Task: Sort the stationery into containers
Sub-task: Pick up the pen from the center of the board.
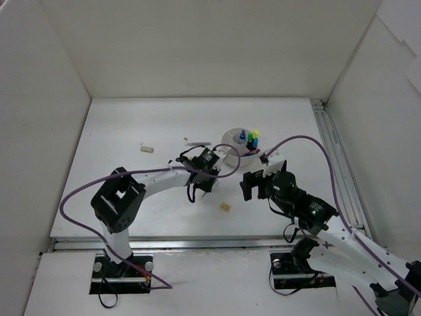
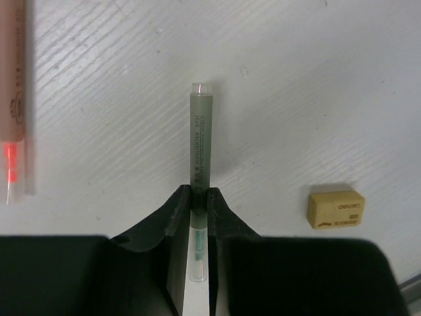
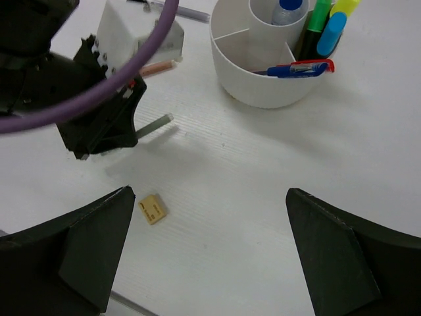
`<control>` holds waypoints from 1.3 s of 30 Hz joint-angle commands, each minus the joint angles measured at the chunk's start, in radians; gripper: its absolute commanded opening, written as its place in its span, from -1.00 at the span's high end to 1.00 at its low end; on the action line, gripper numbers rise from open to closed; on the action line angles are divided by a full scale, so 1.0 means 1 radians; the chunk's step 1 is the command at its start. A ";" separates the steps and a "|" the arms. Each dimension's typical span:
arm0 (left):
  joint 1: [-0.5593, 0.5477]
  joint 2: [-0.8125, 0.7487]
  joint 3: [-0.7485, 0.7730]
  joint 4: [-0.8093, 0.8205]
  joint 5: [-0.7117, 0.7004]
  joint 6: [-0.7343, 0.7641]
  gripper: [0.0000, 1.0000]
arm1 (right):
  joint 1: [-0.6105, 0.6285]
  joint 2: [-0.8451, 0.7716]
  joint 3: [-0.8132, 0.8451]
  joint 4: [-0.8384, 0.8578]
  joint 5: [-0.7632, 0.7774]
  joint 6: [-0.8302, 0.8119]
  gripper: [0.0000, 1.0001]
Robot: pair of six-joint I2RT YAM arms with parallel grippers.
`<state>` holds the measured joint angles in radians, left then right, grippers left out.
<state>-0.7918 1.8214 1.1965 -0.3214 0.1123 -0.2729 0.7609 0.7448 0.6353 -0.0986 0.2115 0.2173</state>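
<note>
The left pincer (image 2: 200,197) is clamped on a pale green pen (image 2: 200,138) whose long axis runs straight out from its fingers, off the counter (image 2: 296,99), with the white organizer (image 3: 256,89) near, beyond and rightward, while the right pincer (image 3: 210,204) gapes apart, empty.

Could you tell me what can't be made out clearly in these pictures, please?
Left wrist: print on the grey pen in the left tool is too small to read; the pink pencil is cut off by the top edge.
Right wrist: the organizer's far side and some highlighters' tops are cut off by the top edge.
Top: the left tool hides the pen it holds.
</note>
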 commanded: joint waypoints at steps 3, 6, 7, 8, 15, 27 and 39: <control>0.000 -0.137 0.170 -0.169 -0.107 -0.249 1.00 | 0.044 0.046 0.020 0.066 -0.047 -0.117 -0.96; 0.000 -0.178 0.216 -0.269 -0.298 -0.400 1.00 | 0.090 0.074 0.026 0.091 -0.009 -0.104 -0.96; 0.000 -0.191 0.222 -0.283 -0.321 -0.508 1.00 | 0.098 0.077 0.024 0.164 0.026 -0.090 -0.96; 0.023 -0.204 0.225 -0.297 -0.341 -0.578 1.00 | 0.103 0.077 0.008 0.195 0.035 -0.073 -0.96; 0.043 -0.411 0.005 -0.071 -0.263 -0.968 1.00 | 0.132 0.089 -0.164 0.678 -0.013 0.064 -0.94; -0.014 -0.451 -0.026 -0.041 -0.301 -1.233 1.00 | 0.175 0.352 -0.013 0.721 -0.121 -0.001 -0.90; -0.070 -0.502 -0.066 -0.018 -0.399 -1.299 1.00 | 0.184 0.395 -0.008 0.764 -0.075 0.060 -0.04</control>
<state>-0.8524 1.3769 1.1221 -0.3904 -0.2348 -1.5288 0.9379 1.1275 0.5755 0.5713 0.1150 0.2562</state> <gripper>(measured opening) 0.084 0.530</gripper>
